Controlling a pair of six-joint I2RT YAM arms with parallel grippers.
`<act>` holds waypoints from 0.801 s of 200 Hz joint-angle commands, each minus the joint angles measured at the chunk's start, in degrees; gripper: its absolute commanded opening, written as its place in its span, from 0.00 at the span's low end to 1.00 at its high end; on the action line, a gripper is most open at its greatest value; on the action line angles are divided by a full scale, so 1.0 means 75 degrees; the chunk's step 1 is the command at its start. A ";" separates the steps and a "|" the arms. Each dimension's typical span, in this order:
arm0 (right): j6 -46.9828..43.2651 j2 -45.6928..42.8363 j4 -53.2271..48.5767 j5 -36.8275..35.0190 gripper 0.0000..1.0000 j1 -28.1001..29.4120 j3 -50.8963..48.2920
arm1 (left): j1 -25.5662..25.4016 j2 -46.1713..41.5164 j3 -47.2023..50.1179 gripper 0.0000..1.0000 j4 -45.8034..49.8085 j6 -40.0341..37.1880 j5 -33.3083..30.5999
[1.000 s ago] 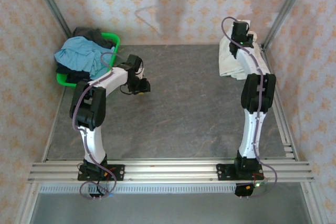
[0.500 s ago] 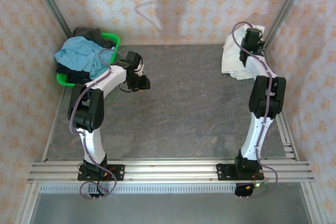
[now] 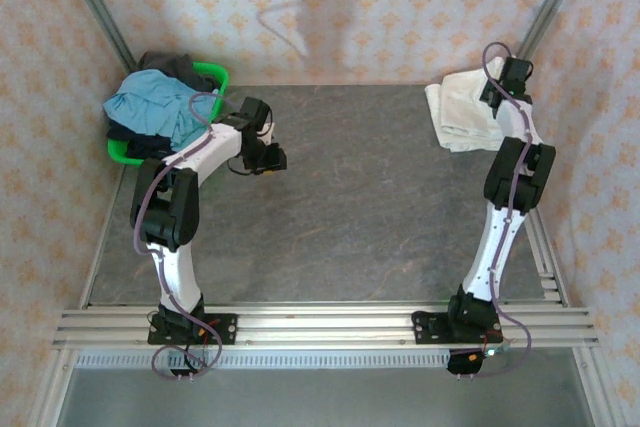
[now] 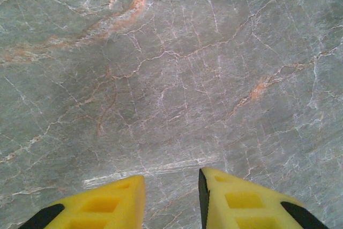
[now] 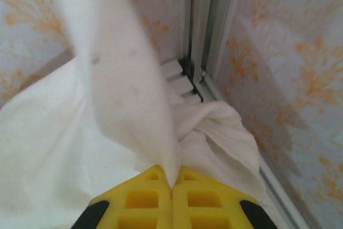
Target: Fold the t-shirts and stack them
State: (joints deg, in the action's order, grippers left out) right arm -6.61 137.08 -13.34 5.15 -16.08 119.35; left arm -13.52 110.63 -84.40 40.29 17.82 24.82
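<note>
1. Your right fingers (image 5: pixel 172 183) clamp a fold of a t-shirt (image 3: pixel 460 109), heaped at the desk's (image 3: pixel 350 227) far right corner.
2. Your left fingers (image 3: pixel 272 159), narrowly parted, hover empty over bare desk.

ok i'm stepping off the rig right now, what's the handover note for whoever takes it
Right gripper: shut on a fold of the cream t-shirt, in the far right corner of the table.
Left gripper: open, empty, over bare table beside the green basket.
Basket holds a light blue garment and a dark garment.
Done: cream cloth gathered in the corner; can't tell if the fold is neat.
Left: release, check the fold, stack.
</note>
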 commanded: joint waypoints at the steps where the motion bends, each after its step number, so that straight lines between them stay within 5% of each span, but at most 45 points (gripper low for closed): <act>1: 0.0241 0.0319 -0.1440 -0.0398 0.14 0.0019 0.1109 | -0.0076 0.0121 -0.0138 0.32 0.0241 -0.0164 -0.0168; 53: 0.0703 -0.0745 -0.1779 -0.1469 0.53 0.0122 0.0728 | -0.0080 0.0050 0.0019 0.33 0.0070 -0.0166 -0.0070; 113: 0.0158 -0.2480 -0.0105 -0.0185 0.63 0.0818 -0.2292 | -0.0074 -0.0020 0.0284 0.33 -0.0147 -0.0285 0.0068; 160: -0.0511 -0.1615 -0.1480 0.0110 0.68 0.1422 -0.1637 | -0.0075 -0.0051 0.0542 0.32 -0.0378 -0.0326 0.0216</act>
State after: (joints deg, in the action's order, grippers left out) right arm -6.90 121.19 -19.38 4.40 -6.48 103.94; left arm -13.56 110.87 -81.80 38.68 16.71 25.32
